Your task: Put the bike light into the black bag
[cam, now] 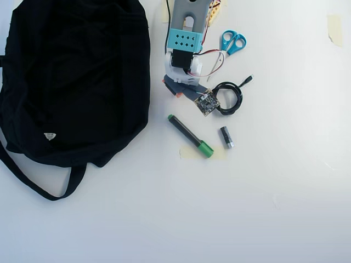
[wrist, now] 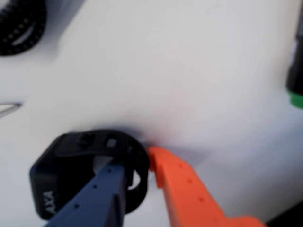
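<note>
A: Where's the bike light (wrist: 80, 177) sitting?

B: Wrist view, it's lying on the white table (wrist: 189, 71), right under the gripper (wrist: 137, 168). In the overhead view the arm (cam: 185, 41) is covering it, near the table's top edge, around the middle.

A: Jaws?

B: The blue finger (wrist: 97, 198) is poking through the strap ring, the orange finger (wrist: 184, 184) is sitting just outside it. The gap's narrow and the strap is sitting in it; whether they're actually squeezing it, can't tell.

A: Bag?

B: The black bag (cam: 71, 76) is filling the top left corner, white label facing up, a strap trailing toward the bottom edge.

A: Rest?

B: Overhead view: scissors (cam: 233, 41) and a coiled cable (cam: 227, 98) are lying right of the arm, a marker (cam: 189, 135) and a small cylinder (cam: 226, 137) are lying below it.
</note>
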You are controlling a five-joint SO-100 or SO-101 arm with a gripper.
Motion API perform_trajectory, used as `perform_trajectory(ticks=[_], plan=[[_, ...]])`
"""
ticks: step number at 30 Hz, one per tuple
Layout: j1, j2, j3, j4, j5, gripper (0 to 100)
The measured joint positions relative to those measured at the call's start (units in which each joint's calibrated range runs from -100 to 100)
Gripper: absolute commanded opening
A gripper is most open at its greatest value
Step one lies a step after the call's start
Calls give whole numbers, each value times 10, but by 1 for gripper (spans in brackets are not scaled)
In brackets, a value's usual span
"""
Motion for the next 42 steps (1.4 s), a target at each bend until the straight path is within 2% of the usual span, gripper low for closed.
perform_trajectory(ticks=[16, 24, 42], plan=[[-6, 1, -10, 9, -2, 2], [-15, 1, -10, 9, -40, 2], [-20, 2, -34, 27, -53, 3]])
